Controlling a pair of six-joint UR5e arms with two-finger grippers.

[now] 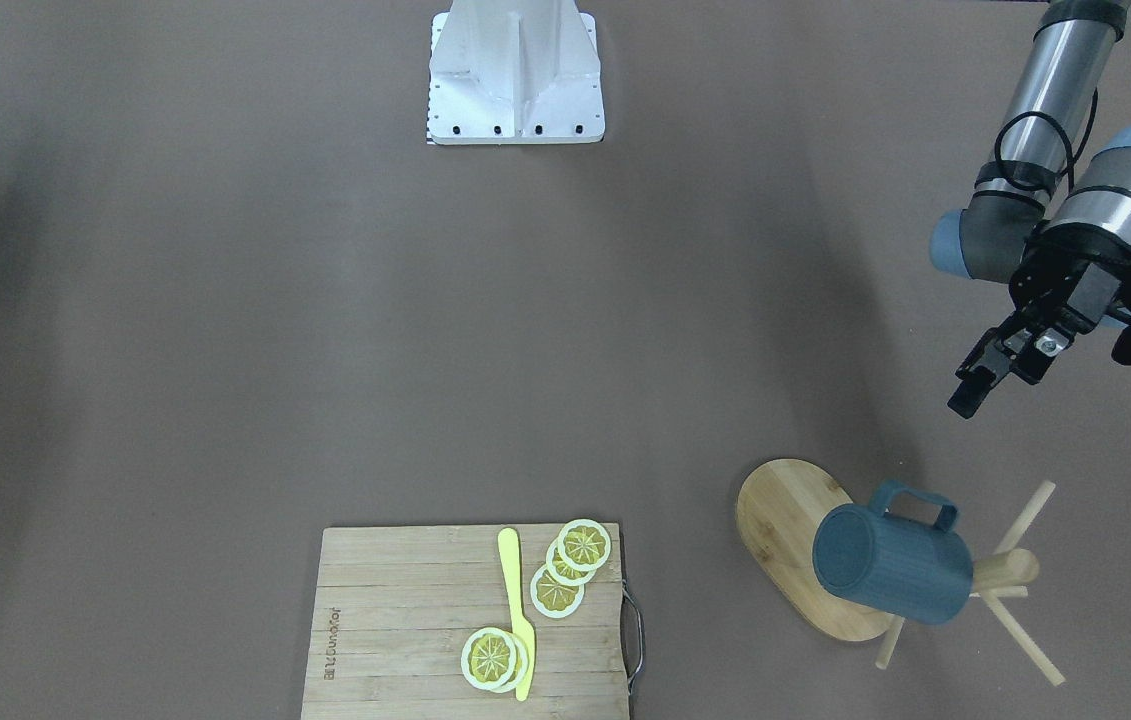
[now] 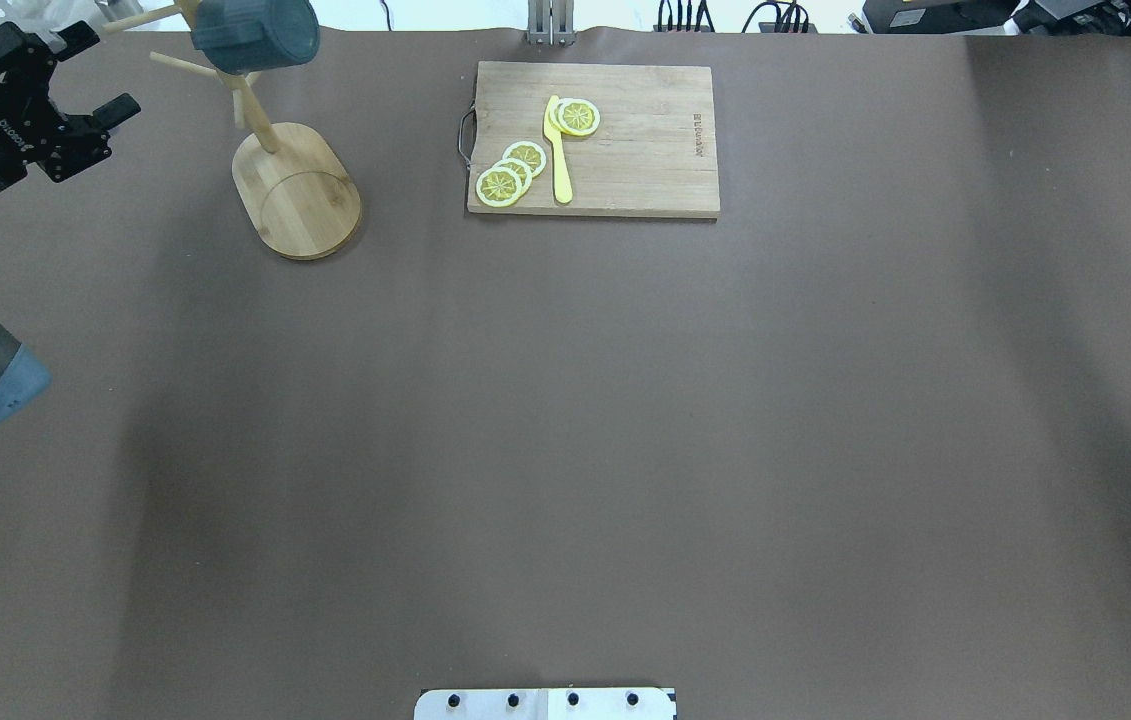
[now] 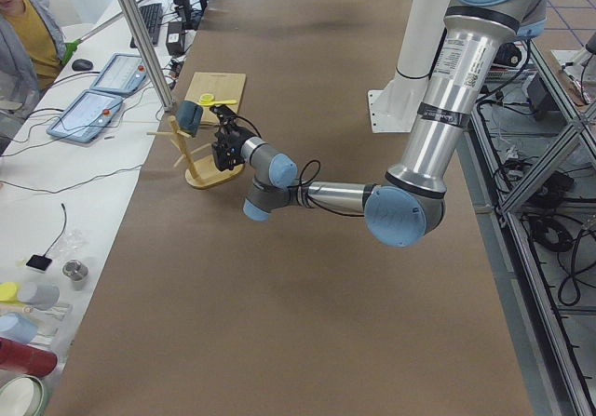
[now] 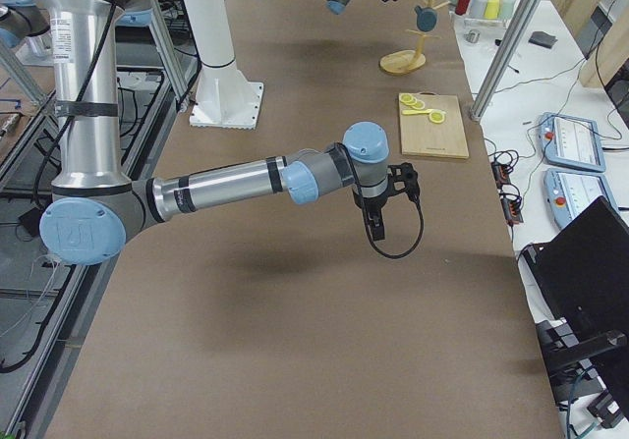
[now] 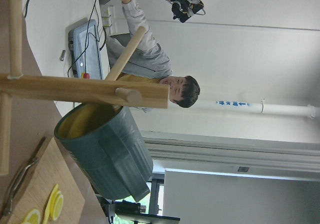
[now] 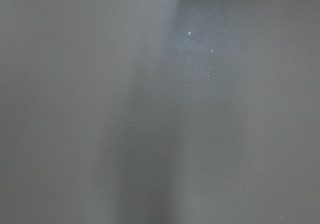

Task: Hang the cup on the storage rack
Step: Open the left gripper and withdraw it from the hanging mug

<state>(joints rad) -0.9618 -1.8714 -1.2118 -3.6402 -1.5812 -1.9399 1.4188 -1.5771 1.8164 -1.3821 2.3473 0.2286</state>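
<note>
1. Seen from overhead, the storage rack [image 2: 310,205] stands on the table [image 2: 565,450] at 10 o'clock.
2. The cup [image 2: 255,35] hangs at its top, seemingly on a peg.
3. The left gripper [image 2: 97,72] is at the cup's 9 o'clock, apart.
4. The cutting board [image 2: 645,150], at 12 o'clock, bears lemon slices [image 2: 510,172] and a knife [image 2: 559,165].

One cup [image 2: 255,35] and one storage rack [image 2: 310,200] are close by the left gripper [image 2: 110,68]. Further away from it there are one cutting board [image 2: 645,150], one yellow knife [image 2: 560,170] and five lemon slices [image 2: 499,186].
</note>
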